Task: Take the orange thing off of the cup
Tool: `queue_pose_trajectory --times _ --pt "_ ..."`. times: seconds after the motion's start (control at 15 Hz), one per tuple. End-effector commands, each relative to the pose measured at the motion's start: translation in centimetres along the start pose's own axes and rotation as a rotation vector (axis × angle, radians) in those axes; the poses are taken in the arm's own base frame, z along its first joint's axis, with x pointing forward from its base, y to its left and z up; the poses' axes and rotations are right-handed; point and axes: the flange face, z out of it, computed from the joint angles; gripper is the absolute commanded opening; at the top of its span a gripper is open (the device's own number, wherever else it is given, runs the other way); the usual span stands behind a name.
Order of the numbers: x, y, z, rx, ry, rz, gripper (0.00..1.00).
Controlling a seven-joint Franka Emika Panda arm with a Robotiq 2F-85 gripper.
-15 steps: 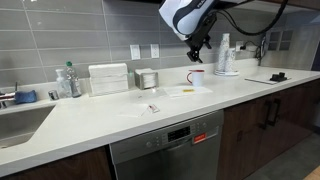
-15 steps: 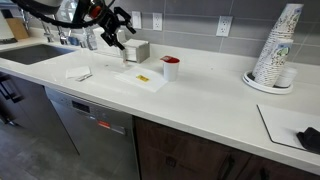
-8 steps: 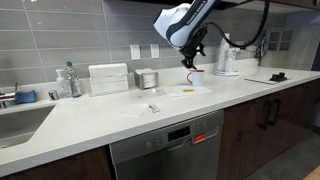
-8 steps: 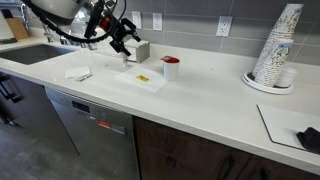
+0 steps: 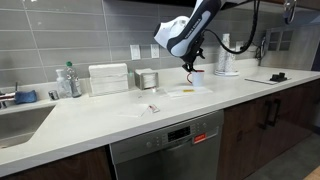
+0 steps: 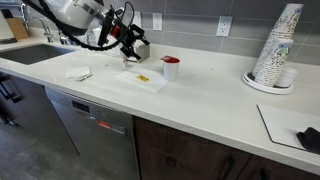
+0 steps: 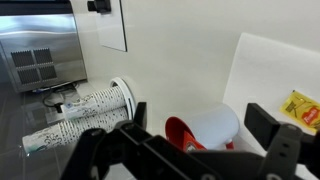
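Jaws apart, nothing held. In the wrist view the cup [image 7: 212,128] shows between the fingers [image 7: 268,128], still ahead of them. In an exterior view the gripper [image 6: 137,47] hangs left of and above the cup, not touching. The orange thing [image 6: 170,60] sits on the white paper beside the cup. It's too small for me to read its long axis. Versus 0.5 s ago, the gripper is lower and closer to the cup. My guess at the next move: right and down.
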Motion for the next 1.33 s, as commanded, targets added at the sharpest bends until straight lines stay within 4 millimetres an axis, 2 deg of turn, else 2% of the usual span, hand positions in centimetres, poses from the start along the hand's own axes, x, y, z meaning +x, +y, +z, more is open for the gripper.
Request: queue_pose_trajectory --times 0.0,0.6,0.93,1.0,1.13,1.27 --pt "2.0 -0.8 1.4 -0.073 0.031 -0.019 1.0" --pt "4.3 -3.9 4.7 -0.138 0.153 -0.108 1.0" --pt "5.1 -4.7 6.2 -0.202 0.209 -0.158 1.0" --pt "5.1 -4.8 6.4 -0.211 0.214 -0.164 0.97" --pt "5.3 -5.2 6.8 -0.229 0.219 -0.176 0.78" --pt "5.5 -5.4 7.3 -0.255 0.223 -0.184 0.66"
